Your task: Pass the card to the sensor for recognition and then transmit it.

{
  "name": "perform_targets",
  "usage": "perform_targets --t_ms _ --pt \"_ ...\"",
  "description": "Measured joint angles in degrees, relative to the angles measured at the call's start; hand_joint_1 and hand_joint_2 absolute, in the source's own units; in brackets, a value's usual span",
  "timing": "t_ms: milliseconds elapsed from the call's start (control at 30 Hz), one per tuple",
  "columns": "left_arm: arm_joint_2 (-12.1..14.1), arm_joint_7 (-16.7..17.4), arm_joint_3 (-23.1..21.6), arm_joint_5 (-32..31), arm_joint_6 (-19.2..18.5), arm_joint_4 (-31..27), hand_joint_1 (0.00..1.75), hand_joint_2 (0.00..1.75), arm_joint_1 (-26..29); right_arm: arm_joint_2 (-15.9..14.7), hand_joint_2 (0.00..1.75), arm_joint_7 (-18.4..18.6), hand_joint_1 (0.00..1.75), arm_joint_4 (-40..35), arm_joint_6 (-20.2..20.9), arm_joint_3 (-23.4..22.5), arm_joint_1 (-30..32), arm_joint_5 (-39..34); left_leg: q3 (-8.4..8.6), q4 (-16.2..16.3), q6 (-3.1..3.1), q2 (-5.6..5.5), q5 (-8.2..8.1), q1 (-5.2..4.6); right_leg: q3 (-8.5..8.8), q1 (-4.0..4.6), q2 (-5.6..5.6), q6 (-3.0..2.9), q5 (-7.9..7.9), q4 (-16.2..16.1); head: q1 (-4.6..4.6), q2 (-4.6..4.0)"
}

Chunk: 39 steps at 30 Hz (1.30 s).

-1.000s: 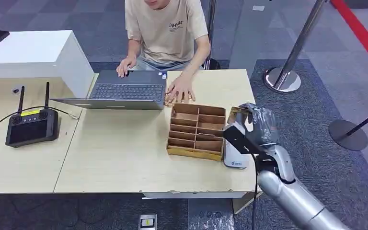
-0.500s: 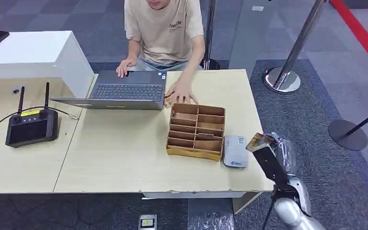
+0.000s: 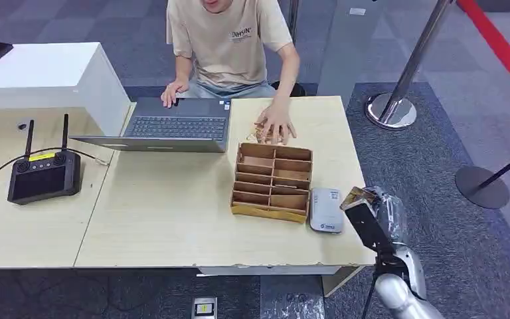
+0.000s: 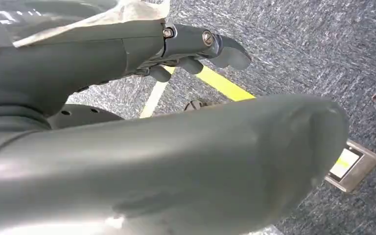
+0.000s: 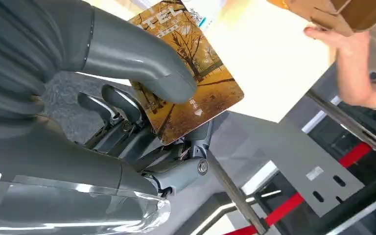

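Card: golden-brown, printed with autumn trees, the card [image 5: 188, 73] sits pinched between our right hand's thumb and its darker fingers [image 5: 122, 105]; in the head view the card [image 3: 357, 197] is over the desk's right edge, near its front right corner.
Right hand: our right hand [image 3: 380, 212] grips the card, held over the desk's right edge, apart from the sensor.
Sensor: the white sensor [image 3: 325, 209] lies flat on the desk [image 3: 159, 212] near the right edge, just beside the right side of the wooden organiser.
Organiser: a brown wooden organiser [image 3: 272, 181] with two columns of compartments stands towards the right half of the desk; we cannot tell whether anything lies inside them.
Left hand: our left hand [image 4: 196, 49] hangs above grey carpet, fingers loosely curled and, as far as this poor angle lets us judge, holding nothing.
Person: a person in a beige shirt [image 3: 229, 40] sits at the far edge, one hand [image 3: 277, 124] resting on the desk just behind the organiser, the other at a laptop [image 3: 172, 126].
Far left: a black remote controller [image 3: 43, 174] with two antennas lies on the adjoining desk.
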Motion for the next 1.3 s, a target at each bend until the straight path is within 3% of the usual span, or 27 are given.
perform_targets --t_ms 900,967,1300 --pt "0.0 0.0 0.0 -0.4 0.0 0.0 0.00 0.00 0.0 1.7 1.75 -1.6 1.75 3.7 0.0 0.1 -1.1 -3.0 -0.01 0.0 0.00 0.02 0.00 0.00 0.01 0.00 0.00 0.00 0.00 0.0 -0.02 0.00" --pt "-0.1 0.3 0.0 -1.0 0.0 0.0 0.00 0.00 -0.1 4.0 1.75 -4.9 1.75 7.1 0.1 1.5 -4.0 -6.8 -0.01 0.0 0.00 0.00 0.01 0.00 0.02 0.01 0.01 0.00 0.00 0.0 0.00 0.00" --pt "-0.3 0.7 -0.1 -2.0 -0.2 0.0 0.00 0.00 -0.3 8.7 1.75 -8.9 1.75 17.2 2.1 6.0 -10.8 -12.6 -0.02 0.0 -0.01 0.29 0.00 0.02 -0.05 0.03 0.25 -0.01 0.01 0.0 -0.02 0.00"
